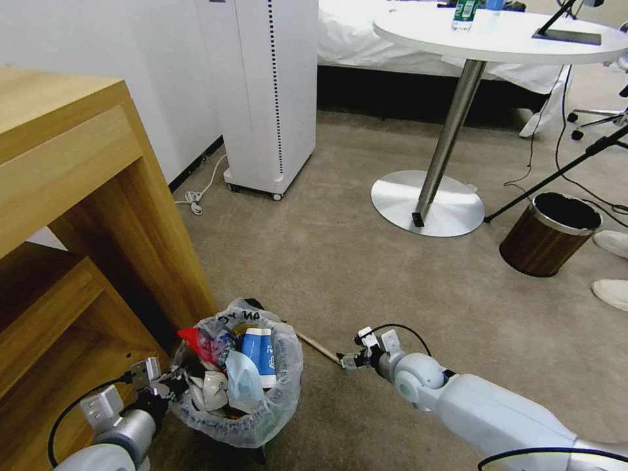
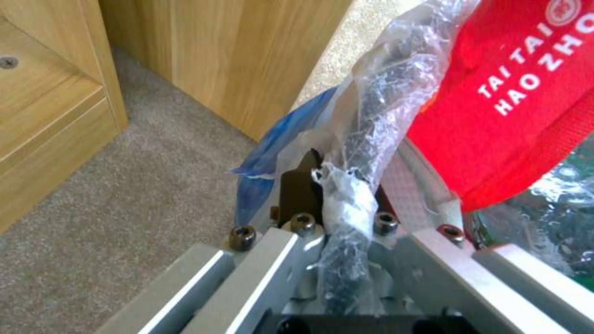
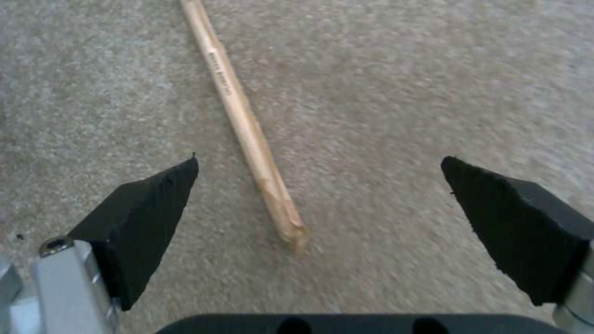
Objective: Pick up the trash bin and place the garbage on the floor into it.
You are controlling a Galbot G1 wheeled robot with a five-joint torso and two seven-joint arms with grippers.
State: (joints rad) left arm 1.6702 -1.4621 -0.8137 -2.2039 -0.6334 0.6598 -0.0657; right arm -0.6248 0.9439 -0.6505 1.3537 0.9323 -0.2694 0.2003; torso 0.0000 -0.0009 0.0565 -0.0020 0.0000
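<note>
The floor, a beige short-pile carpet, spreads from the wooden cabinet on the robot's left to a round white table on a steel pedestal farther ahead. A tall white appliance stands against the wall, and a brown wood-grain bin sits beyond the table's base on the right.

The trash bin stands just beside the cabinet's corner, near the robot's left side. Its crinkly translucent liner folds over the rim, and the bin is packed with litter: a red bag, a blue-white carton, a blue mask and pale crumpled pieces.

The left gripper is clenched on the bin's near rim; the left wrist view shows the bag-wrapped rim pinched between its fingers, with the red bag pressed close alongside.

The right gripper is low over the carpet to the right of the bin, jaws spread wide. 1 wooden stick lies flat on the carpet, its near end between the 2 black pads without touching either; its far end reaches toward the bin.
</note>
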